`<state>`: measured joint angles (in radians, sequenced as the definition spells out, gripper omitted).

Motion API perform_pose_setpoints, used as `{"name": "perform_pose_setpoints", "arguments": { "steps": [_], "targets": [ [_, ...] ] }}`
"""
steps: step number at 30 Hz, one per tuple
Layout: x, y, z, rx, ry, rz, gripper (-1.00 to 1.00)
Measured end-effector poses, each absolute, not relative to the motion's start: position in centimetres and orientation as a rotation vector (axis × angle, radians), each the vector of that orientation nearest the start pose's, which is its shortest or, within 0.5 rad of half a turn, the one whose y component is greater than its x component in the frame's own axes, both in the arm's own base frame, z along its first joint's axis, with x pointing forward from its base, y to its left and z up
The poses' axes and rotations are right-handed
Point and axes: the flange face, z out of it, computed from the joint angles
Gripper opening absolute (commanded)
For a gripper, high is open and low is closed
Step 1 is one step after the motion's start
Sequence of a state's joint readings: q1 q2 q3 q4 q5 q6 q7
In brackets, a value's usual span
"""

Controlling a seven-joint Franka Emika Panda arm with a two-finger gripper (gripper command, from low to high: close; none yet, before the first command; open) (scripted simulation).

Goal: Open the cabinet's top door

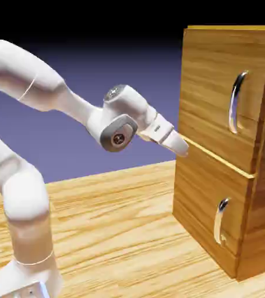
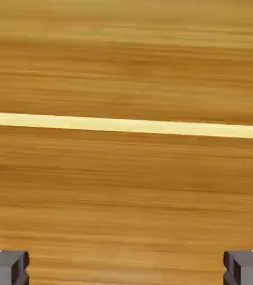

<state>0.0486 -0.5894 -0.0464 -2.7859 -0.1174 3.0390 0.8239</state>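
Along the exterior view's right edge stood the cabinet (image 1: pixel 216 192), upright on the pale wooden surface (image 1: pixel 111 233), its lowest front corner toward the near edge of the picture. The surface's far edge ran behind it and slanted down toward the exterior view's left. The top door (image 1: pixel 213 87) filled the upper part of the front and was closed, its long curved handle (image 1: pixel 235 102) upright near the door's outer vertical edge. A pale strip (image 1: pixel 216 157) parted it from the lower panel (image 1: pixel 207 201), which had a smaller handle (image 1: pixel 221 221).

From the exterior view's left the arm (image 1: pixel 27 75) reached over the surface, with open room beneath its wrist. The tool (image 2: pixel 126 268) was released, its fingertips wide apart with only wood grain between them in the hand view. It was close to the front near that strip, by the edge farther from the handles; whether it touched could not be told. Open room lay between the arm's base and the cabinet.
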Motion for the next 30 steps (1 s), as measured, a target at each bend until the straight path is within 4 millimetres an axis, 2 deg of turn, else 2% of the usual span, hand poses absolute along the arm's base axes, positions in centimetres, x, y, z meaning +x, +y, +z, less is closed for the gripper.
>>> {"name": "perform_pose_setpoints", "arguments": {
  "steps": [8,16,23,30],
  "targets": [
    [38.8,1.7,53.0,-2.365,0.834,-1.244,0.0],
    [37.8,1.5,57.2,-2.258,0.767,-1.378,0.0],
    [36.8,0.3,59.9,-2.158,0.723,-1.479,0.0],
    [36.0,-1.6,61.4,-2.058,0.692,-1.563,0.0]
  ]
}}
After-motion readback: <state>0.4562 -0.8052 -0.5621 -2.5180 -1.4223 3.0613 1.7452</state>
